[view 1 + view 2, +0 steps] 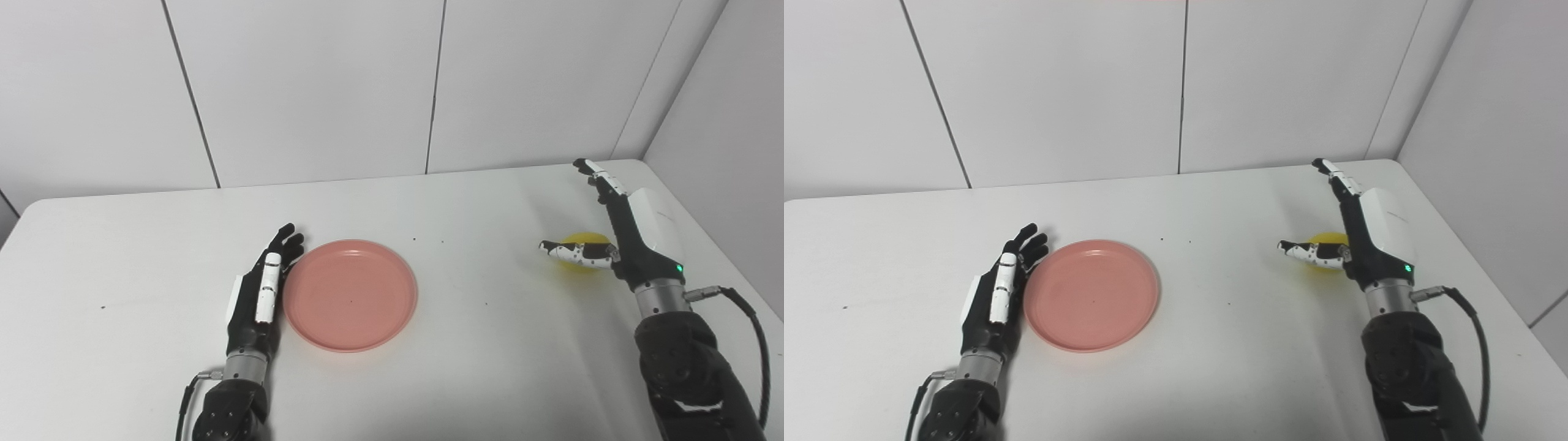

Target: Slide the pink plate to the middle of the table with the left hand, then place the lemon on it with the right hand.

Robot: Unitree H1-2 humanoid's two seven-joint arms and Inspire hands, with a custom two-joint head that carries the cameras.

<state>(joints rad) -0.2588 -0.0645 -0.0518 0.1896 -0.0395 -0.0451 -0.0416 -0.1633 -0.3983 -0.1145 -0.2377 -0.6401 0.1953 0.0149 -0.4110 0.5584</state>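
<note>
The left hand (pixel 260 288) lies flat and open against the pink plate's (pixel 350 295) left rim, holding nothing; it should push steadily sideways. The right hand (pixel 618 229), open, waits beside the lemon (pixel 579 240).

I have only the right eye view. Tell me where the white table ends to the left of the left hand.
Observer: The left eye view shows the white table ending in a rounded far-left corner, well left of the left hand.
Operator: Report what lies beyond that corner.
Observer: Only a narrow grey patch at the picture's edge; I cannot tell what it is.
</note>
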